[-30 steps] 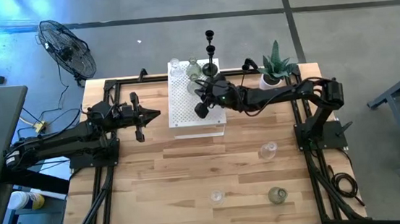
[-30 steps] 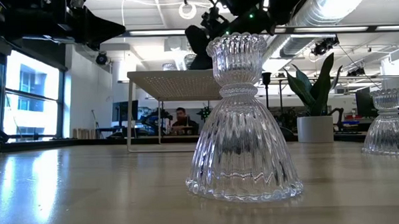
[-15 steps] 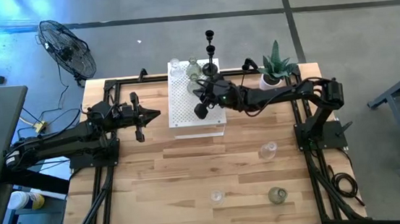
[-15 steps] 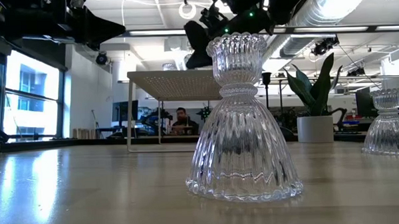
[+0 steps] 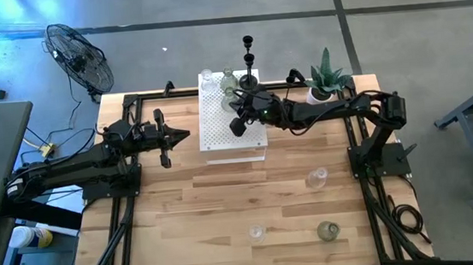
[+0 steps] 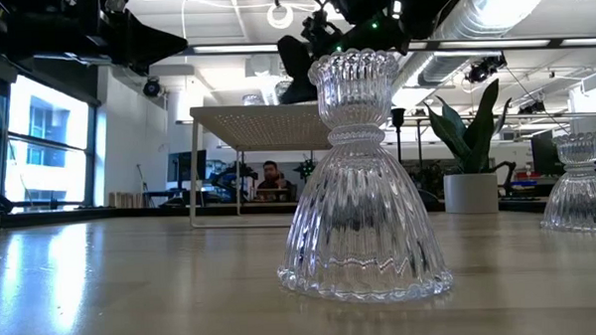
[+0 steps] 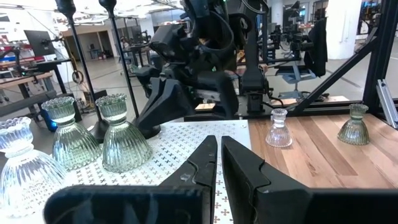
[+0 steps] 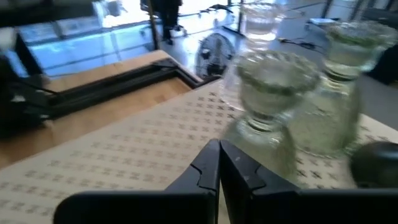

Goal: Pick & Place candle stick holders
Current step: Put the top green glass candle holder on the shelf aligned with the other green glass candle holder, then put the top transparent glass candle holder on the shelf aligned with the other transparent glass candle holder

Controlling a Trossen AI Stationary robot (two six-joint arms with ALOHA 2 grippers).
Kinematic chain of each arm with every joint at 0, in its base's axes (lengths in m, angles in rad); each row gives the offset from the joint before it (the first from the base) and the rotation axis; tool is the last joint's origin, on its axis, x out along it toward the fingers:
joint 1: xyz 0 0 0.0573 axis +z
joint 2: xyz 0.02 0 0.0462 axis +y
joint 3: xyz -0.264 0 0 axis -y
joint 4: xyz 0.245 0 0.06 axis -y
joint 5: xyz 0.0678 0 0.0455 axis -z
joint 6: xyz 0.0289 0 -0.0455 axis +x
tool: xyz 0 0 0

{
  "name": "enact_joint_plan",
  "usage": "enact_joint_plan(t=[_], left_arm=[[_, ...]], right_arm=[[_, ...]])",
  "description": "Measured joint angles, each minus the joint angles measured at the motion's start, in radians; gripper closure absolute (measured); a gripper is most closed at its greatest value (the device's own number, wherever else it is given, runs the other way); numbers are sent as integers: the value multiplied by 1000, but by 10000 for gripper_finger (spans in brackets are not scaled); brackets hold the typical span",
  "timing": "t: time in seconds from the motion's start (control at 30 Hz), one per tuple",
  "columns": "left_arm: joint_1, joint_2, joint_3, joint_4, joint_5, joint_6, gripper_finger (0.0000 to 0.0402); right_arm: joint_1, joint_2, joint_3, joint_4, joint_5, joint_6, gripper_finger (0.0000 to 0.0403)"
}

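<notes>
Right claw (image 5: 234,126), closed and seemingly empty, hovers over white perforated box (image 5: 220,138).

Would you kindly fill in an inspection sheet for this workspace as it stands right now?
Surface: wooden table, dark frame rails along both sides.
Job's things: glass candle stick holders and two black candlesticks on the white perforated box; three glass holders on the table's near half.
Clutter: potted plant at the far right corner.
Grippers: left gripper shut, empty, beside the box; right gripper shut, empty, above the box.
Cables: coil by the right arm's base.
Surroundings: floor fan; a person far behind.
</notes>
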Motion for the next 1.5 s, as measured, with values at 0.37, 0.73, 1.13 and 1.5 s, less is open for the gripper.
enact_joint_plan(t=[0.37,0.73,1.13,1.5], left_arm=[[0,0,0,0,-2,0,381],[0,0,0,-1,-3,0,381],[0,3,0,-65,-2,-27,381],[0,62,0,-63,0,-21,381]], right_arm=[[-17,0,0,-3,23,2,401],[-10,-5,0,-19,39,-17,402],[261,-211,0,-432,40,-5,402],[651,-382,0,-1151,198,622,402]])
